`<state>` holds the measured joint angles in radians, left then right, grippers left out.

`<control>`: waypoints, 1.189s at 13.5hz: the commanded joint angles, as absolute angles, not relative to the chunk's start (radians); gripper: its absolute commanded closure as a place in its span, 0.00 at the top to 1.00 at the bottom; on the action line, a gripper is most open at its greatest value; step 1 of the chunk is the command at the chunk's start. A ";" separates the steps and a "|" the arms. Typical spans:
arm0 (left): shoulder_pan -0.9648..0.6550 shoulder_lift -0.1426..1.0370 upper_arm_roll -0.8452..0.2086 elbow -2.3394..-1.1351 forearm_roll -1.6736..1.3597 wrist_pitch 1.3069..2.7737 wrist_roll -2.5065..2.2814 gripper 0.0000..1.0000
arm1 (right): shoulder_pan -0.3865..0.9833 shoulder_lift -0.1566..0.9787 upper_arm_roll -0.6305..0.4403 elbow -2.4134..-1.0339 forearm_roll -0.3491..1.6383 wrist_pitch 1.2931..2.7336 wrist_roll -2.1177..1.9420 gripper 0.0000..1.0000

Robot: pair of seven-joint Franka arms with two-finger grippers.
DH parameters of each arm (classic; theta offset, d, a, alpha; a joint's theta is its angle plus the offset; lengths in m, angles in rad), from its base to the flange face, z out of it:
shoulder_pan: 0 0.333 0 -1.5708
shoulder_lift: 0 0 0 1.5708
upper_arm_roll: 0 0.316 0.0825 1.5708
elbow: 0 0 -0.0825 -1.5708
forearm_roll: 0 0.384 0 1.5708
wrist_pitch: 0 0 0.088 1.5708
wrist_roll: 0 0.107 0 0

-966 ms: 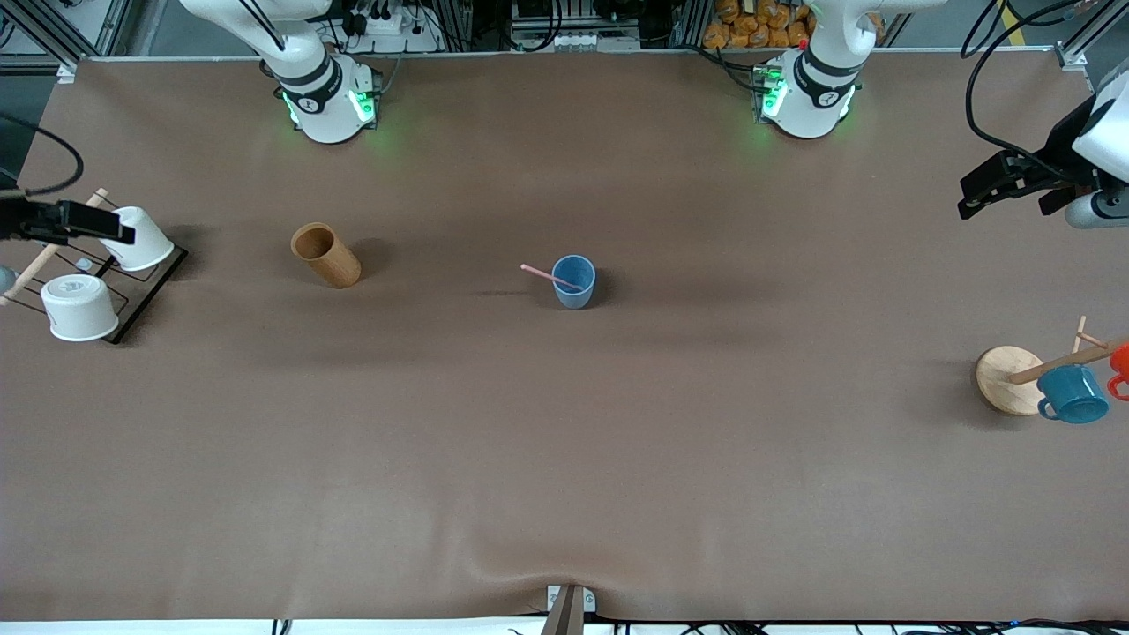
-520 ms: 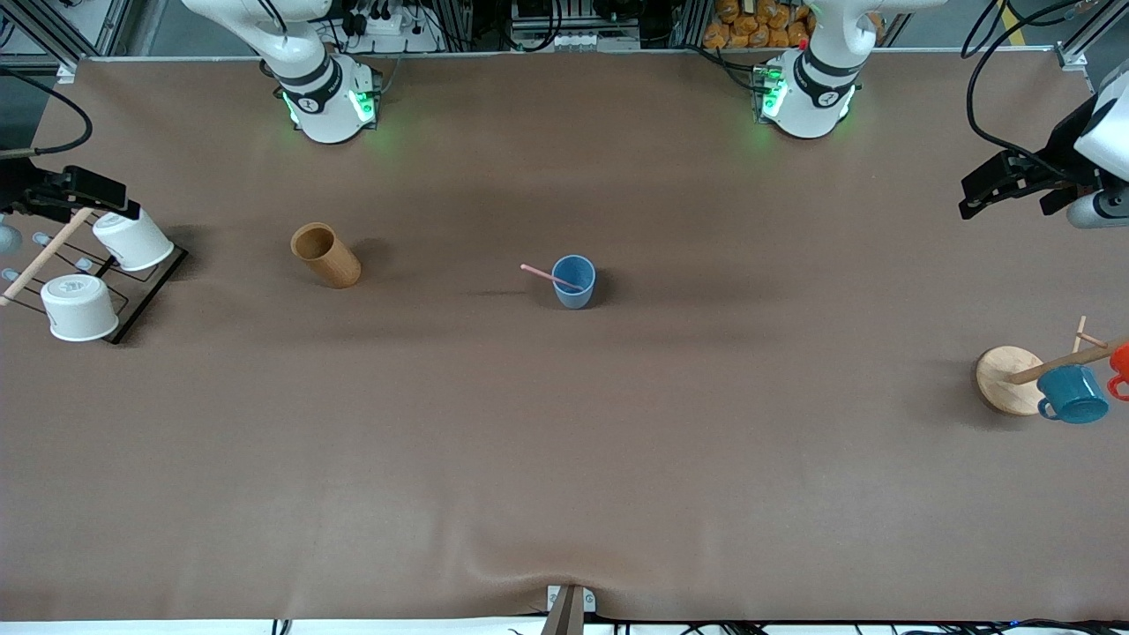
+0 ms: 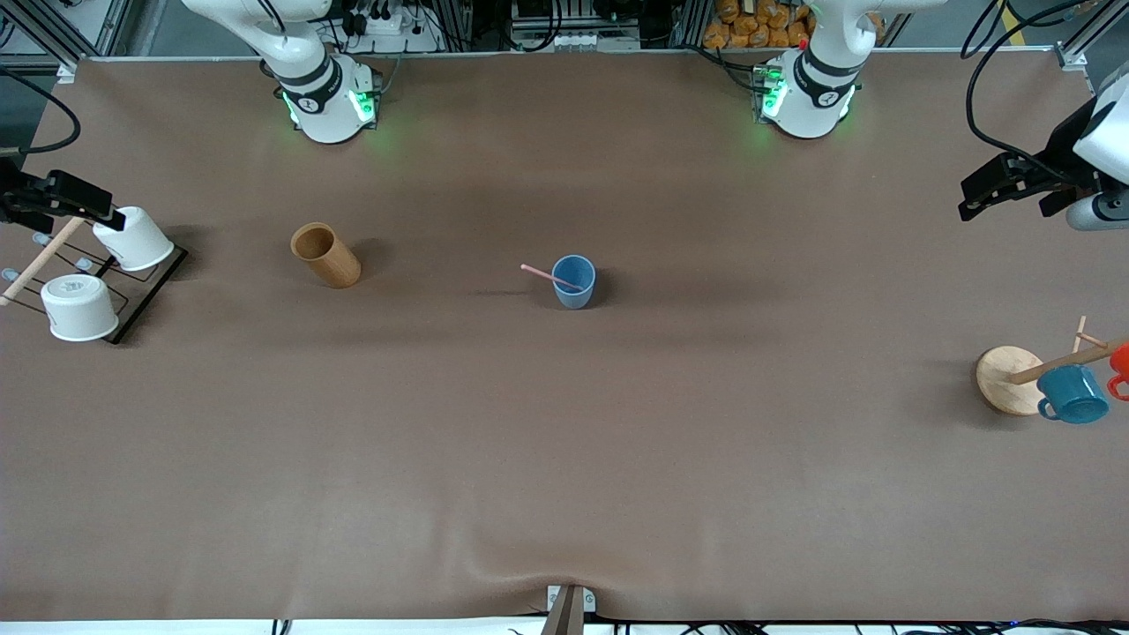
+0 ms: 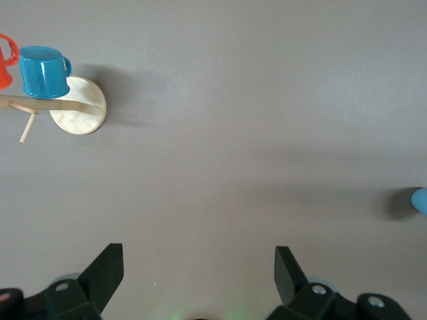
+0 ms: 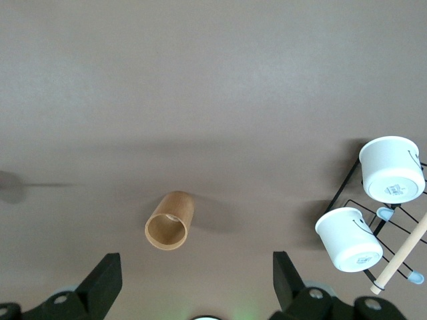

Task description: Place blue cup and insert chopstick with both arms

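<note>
The light-blue cup (image 3: 574,281) stands upright in the middle of the table. The pale pink chopstick (image 3: 545,275) leans in it, its free end sticking out toward the right arm's end. A sliver of the cup shows at the edge of the left wrist view (image 4: 420,201). My left gripper (image 3: 977,198) is open and empty, high over the left arm's end of the table; its jaws stand wide apart in the left wrist view (image 4: 198,267). My right gripper (image 3: 84,201) is open and empty over the wire rack; its jaws stand wide apart in the right wrist view (image 5: 197,270).
A tan wooden cylinder (image 3: 326,255) stands between the cup and the black wire rack (image 3: 145,295), which holds two white cups (image 3: 79,307). A wooden peg stand (image 3: 1010,379) with a teal mug (image 3: 1072,394) and an orange mug (image 3: 1120,366) sits at the left arm's end.
My right gripper has drifted up and toward the table's end over the wire rack. The left gripper, the cup and the chopstick have not moved.
</note>
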<state>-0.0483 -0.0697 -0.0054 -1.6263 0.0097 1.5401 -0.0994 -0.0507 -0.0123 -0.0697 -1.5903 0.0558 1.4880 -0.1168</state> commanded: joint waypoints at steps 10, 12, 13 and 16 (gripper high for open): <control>-0.046 -0.063 0.002 -1.595 -0.021 1.542 -0.084 1.00 | -0.055 -0.025 -0.041 -1.586 0.037 1.491 -0.066 1.00; -0.049 -0.061 0.002 -1.588 -0.021 1.542 -0.089 1.00 | -0.051 -0.028 -0.034 -1.586 0.037 1.489 -0.043 1.00; -0.049 -0.055 0.002 -1.583 -0.020 1.542 -0.090 1.00 | -0.051 -0.026 -0.034 -1.586 0.037 1.491 -0.041 1.00; -0.049 -0.052 0.002 -1.583 -0.018 1.540 -0.092 1.00 | -0.052 -0.028 -0.021 -1.586 0.037 1.493 -0.041 1.00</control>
